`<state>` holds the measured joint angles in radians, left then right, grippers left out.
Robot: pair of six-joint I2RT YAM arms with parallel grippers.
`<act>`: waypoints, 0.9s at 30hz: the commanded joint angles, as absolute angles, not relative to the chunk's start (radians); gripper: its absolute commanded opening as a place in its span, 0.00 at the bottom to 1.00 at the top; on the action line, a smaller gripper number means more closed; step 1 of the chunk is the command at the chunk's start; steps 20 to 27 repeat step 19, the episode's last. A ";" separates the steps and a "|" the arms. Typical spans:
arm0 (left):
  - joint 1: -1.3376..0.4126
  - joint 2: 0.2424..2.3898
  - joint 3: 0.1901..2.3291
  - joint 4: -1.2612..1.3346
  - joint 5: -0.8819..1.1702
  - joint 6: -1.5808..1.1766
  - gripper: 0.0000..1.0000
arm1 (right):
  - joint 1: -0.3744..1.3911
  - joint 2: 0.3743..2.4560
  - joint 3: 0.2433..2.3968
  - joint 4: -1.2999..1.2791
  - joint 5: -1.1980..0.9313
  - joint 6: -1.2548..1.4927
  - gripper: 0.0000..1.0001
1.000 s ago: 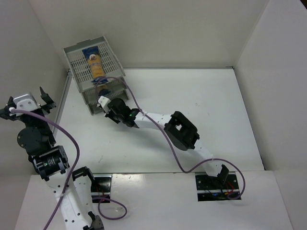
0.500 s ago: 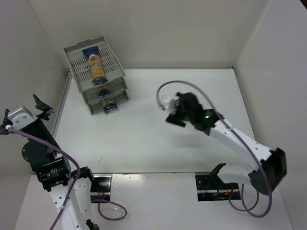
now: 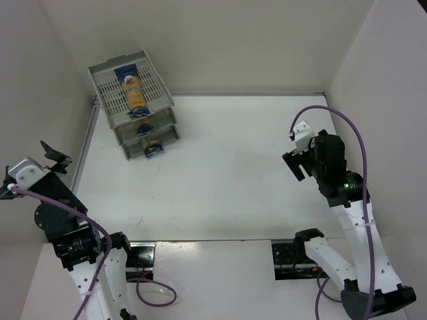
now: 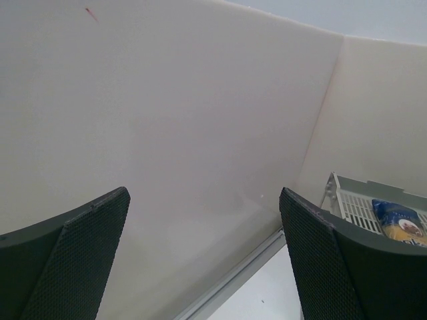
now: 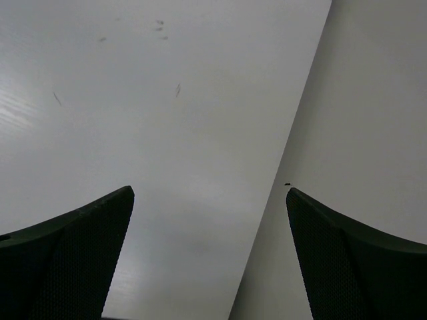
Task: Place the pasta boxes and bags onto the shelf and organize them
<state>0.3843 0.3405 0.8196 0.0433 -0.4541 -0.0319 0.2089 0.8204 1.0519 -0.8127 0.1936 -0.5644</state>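
Jaws of the right gripper point(image 5: 208, 200) stand wide apart with nothing between them. The gripper hangs above the counter point(image 3: 220, 173) close to its right edge. The wrist view shows only bare white surface with a few faint scuff marks point(image 5: 160, 27) and the join to the right wall point(image 5: 373, 120).

The left gripper point(image 4: 203, 197) is likewise spread and empty. It is raised beyond the counter's left edge and faces the left wall point(image 4: 167, 120).

The shelf point(image 3: 100, 85) stands in the far left corner of the counter, well apart from both grippers.
- Top tray: the top packet point(image 3: 133, 90) lies lengthwise down the middle, blue ends and orange-yellow centre fully visible.
- Middle tray: only the near blue end and some of the orange part of the second packet point(image 3: 142, 127) show at the tray front.
- Bottom tray: the near end of the third packet point(image 3: 152, 149) projects slightly past the tray front.

The rest of the two lower packets is hidden under the trays above. Label print is too small to read. In the left wrist view the shelf is cut off by the frame edge and a finger.
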 commanded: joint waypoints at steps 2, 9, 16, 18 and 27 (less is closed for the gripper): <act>0.380 0.310 0.821 0.046 -0.482 -0.055 1.00 | 0.144 0.778 1.026 -0.960 0.132 -0.505 1.00; 0.380 0.272 0.821 0.026 -0.482 -0.055 1.00 | 0.097 0.888 1.026 -1.112 0.086 -0.489 1.00; 0.371 0.262 0.821 0.015 -0.491 -0.046 1.00 | 0.097 0.877 1.074 -1.078 0.048 -0.437 1.00; 0.371 0.262 0.812 0.015 -0.491 -0.046 1.00 | 0.097 0.877 1.074 -1.078 0.048 -0.448 1.00; 0.371 0.262 0.811 0.015 -0.491 -0.046 1.00 | 0.097 0.877 1.074 -1.069 0.048 -0.436 1.00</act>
